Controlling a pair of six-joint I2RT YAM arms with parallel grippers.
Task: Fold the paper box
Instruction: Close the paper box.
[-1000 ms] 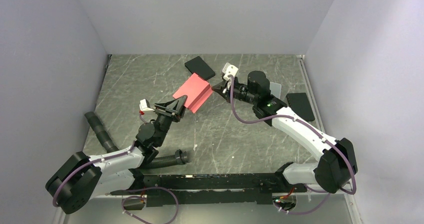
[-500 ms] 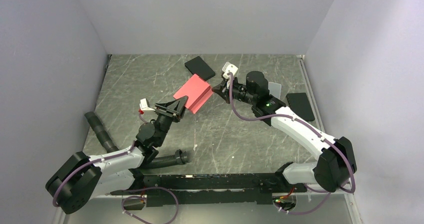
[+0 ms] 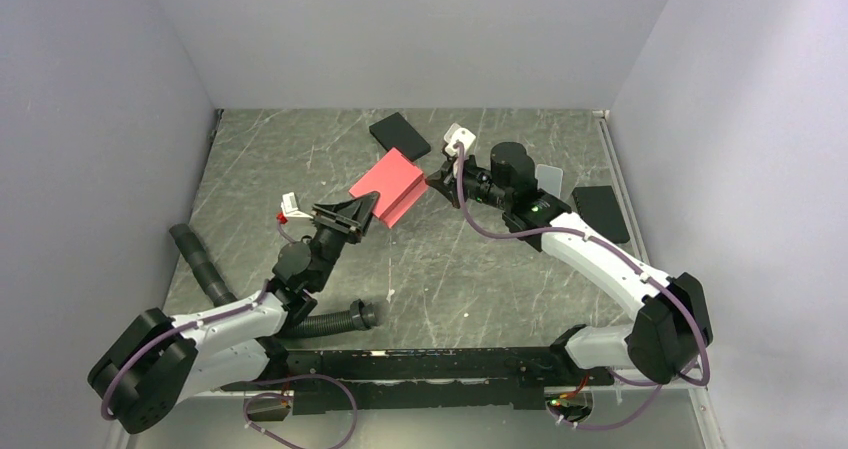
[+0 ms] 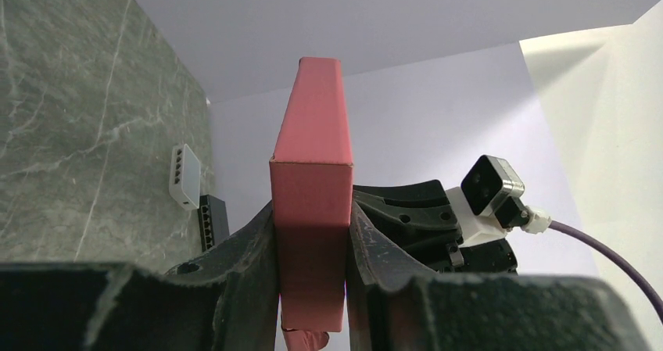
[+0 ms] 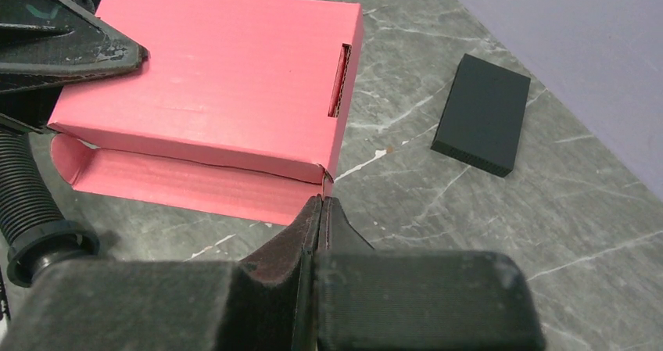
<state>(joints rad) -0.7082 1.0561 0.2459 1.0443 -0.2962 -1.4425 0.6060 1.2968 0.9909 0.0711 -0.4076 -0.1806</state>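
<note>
The paper box (image 3: 388, 185) is pinkish-red cardboard, held off the table between the two arms. My left gripper (image 3: 362, 208) is shut on its near-left end. In the left wrist view the box (image 4: 311, 132) stands edge-on, both fingers pressed flat against its sides around my left gripper (image 4: 311, 207). In the right wrist view the box (image 5: 211, 77) shows its broad face, a slot near its right end and an open long flap (image 5: 180, 183) below. My right gripper (image 5: 320, 202), also seen from above (image 3: 432, 179), is shut, its tips touching the box's near right corner.
A black flat box (image 3: 400, 135) (image 5: 482, 114) lies on the grey marble table behind the paper box. Another black slab (image 3: 601, 212) lies at the right edge. A black corrugated hose (image 3: 200, 264) lies front left. Walls close in on three sides.
The paper box and both gripper tips have shifted very slightly to the right. Both grips look the same.
</note>
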